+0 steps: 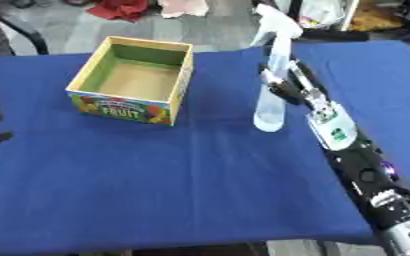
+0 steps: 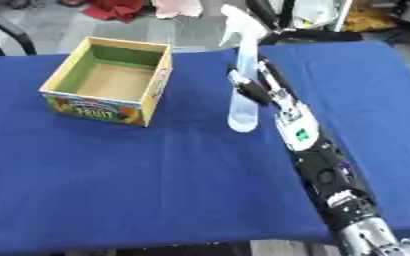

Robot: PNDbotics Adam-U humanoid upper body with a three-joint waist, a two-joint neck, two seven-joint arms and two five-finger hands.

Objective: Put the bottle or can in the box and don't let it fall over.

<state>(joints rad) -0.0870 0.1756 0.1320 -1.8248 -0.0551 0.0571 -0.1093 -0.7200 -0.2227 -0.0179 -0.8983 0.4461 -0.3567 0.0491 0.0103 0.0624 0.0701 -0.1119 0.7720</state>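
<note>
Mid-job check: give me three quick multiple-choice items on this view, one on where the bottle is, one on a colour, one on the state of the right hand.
1. Where is the spray bottle?
A. inside the box
B. on the cloth, right of the box
C. on the floor

2. What colour is the tablecloth?
A. blue
B. red
C. white

3. What is the right hand doing?
A. held open, beside the bottle
B. curled round the bottle
C. reaching into the box

Answers: 1 B, the bottle stands apart from the fruit box; 2 A, the cloth is blue throughout; 3 A, its fingers are spread beside the bottle's body.
</note>
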